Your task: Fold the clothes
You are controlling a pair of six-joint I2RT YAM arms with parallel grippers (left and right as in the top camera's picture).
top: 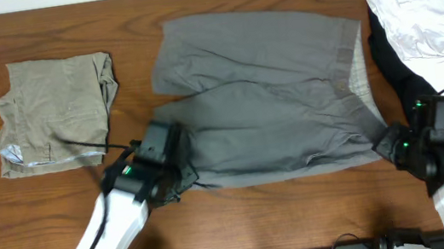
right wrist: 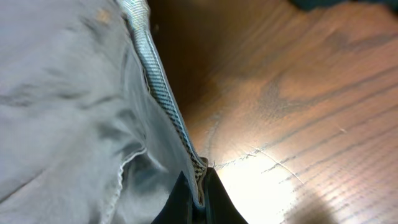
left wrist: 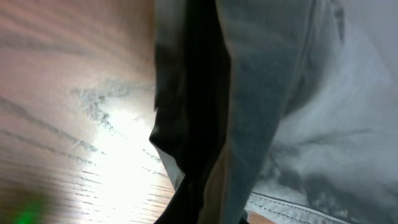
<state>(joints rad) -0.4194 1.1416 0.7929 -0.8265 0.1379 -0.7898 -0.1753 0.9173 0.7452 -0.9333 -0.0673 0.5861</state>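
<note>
When viewed from overhead, shows the grey shorts (top: 261, 93) spread out with the near edge held up off the table (top: 286, 219), long axis left to right, waistband toward the robot's right and leg hems toward its left. Puts the left gripper (top: 179, 180) at the near hem corner and the right gripper (top: 389, 142) at the near waistband corner, each arm nearest its own end. Leaves the khaki shorts (top: 53, 116) well apart at far left, and the white and black garments (top: 418, 13) at far right, near the waistband.

From the left wrist: closed tight on a dark fold of the grey cloth, with the rest running off to the right over the wood.

From the right wrist: clamped shut on the speckled waistband edge (right wrist: 163, 99), with bare wood to the right.

Judged from this: places nearly all the cloth beyond both sets of fingertips, away from the robot. Probably calls for carrying the lifted near edge across the long axis to the far edge, keeping both ends level.
</note>
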